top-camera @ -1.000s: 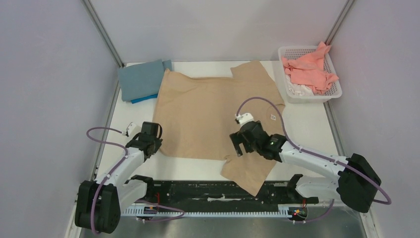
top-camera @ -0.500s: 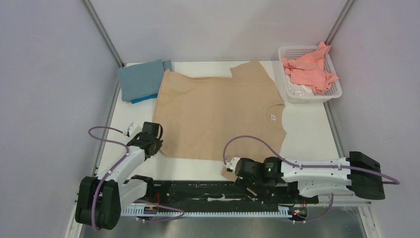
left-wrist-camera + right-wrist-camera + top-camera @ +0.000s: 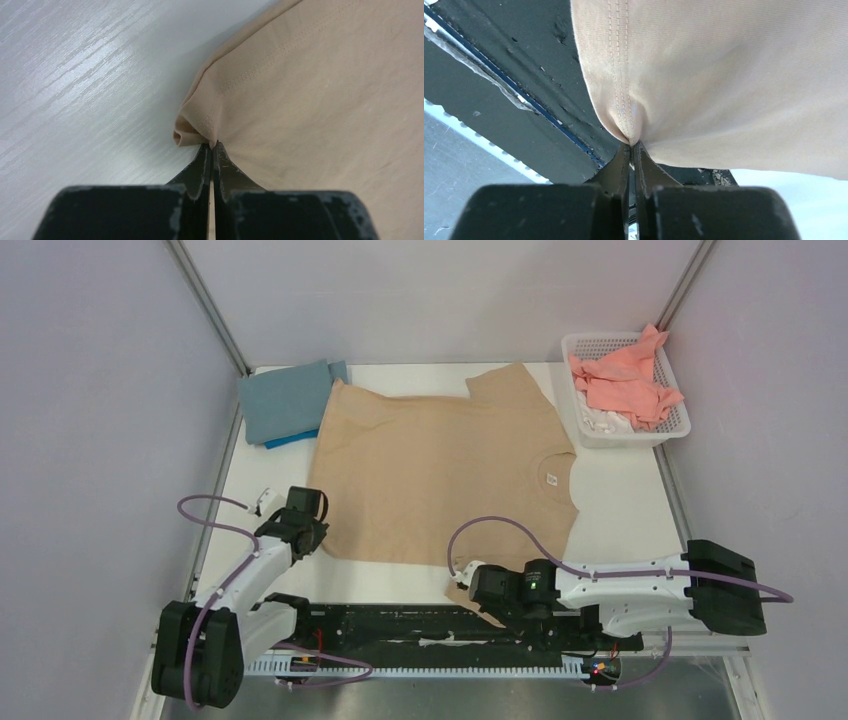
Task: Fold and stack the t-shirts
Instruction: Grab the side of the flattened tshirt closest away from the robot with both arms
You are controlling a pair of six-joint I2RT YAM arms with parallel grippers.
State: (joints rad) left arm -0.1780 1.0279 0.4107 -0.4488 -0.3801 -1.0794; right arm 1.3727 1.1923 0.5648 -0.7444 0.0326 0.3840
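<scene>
Beige-tan t-shirt (image 3: 430,470) — plain; grey-blue shirt (image 3: 285,400); salmon-pink shirt (image 3: 625,385); basket (image 3: 645,436) white, seemingly latticed.

A beige t-shirt (image 3: 440,475) lies spread across the desk (image 3: 620,510) at frame centre. The left tool (image 3: 312,543) meets its lower-left corner; the right tool (image 3: 470,592) sits at its sleeve, bottom centre.

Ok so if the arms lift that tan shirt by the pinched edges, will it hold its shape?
Probably not: the tan shirt puckers softly where the left gripper and right gripper pinch it, so it should droop. It looks thin, likely light.
</scene>
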